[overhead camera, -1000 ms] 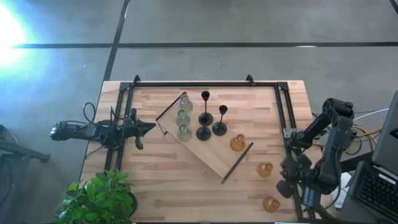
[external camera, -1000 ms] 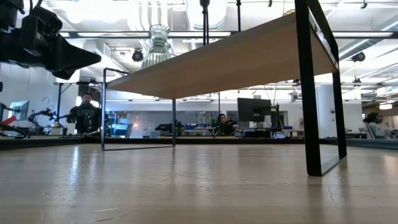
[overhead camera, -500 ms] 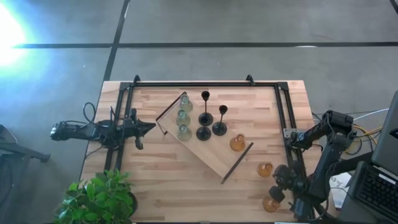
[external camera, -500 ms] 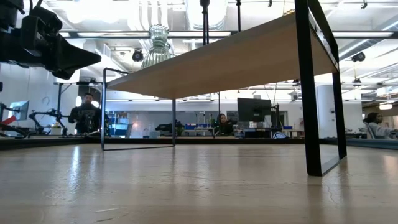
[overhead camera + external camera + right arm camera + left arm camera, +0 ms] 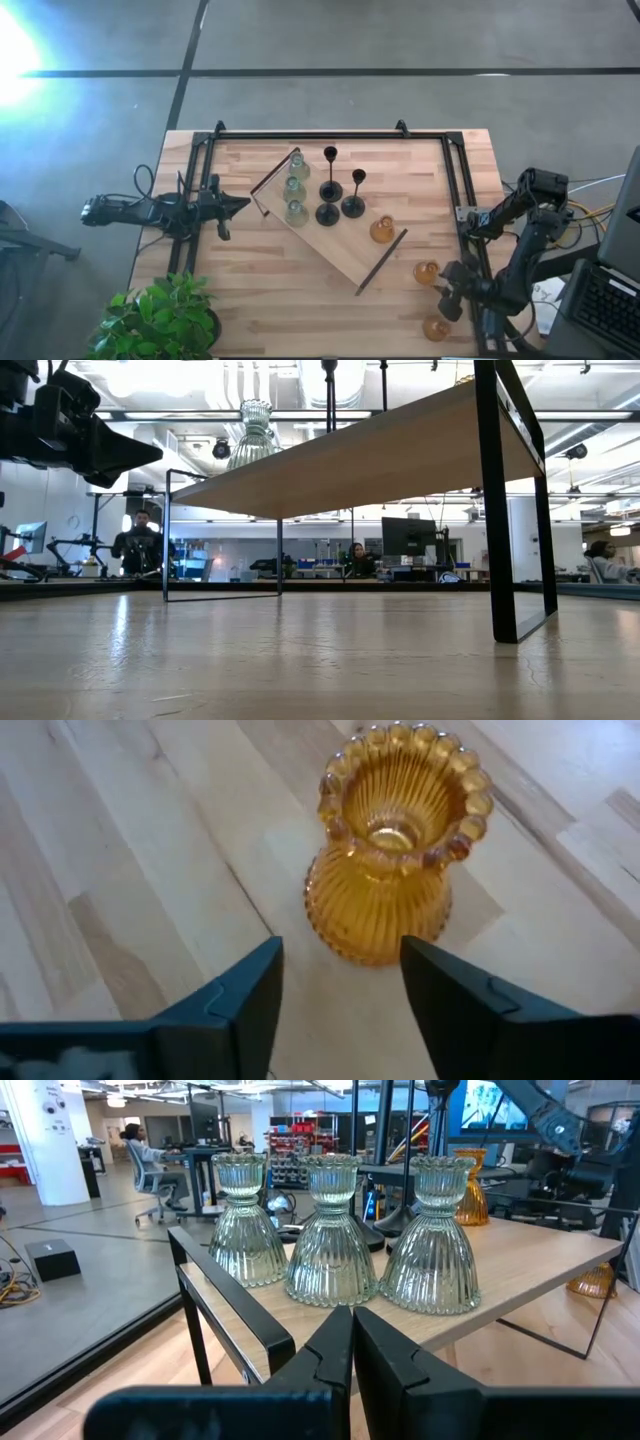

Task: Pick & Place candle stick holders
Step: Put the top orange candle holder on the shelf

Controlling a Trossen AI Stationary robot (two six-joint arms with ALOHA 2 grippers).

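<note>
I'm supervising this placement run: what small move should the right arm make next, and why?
Probably ease the right gripper forward around the amber holder and close: its fingers are open, the holder stands upright on the table just ahead of them, untouched.

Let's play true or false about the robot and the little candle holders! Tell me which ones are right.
1. Three green glass holders stand on the wooden board. True.
2. All three amber holders are on the board. False: only one amber holder is on it; the other two stand on the table.
3. The right hand is open, just in front of an amber holder. True.
4. The left hand is holding a black holder. False: it is shut and empty, at the table's left edge.
</note>
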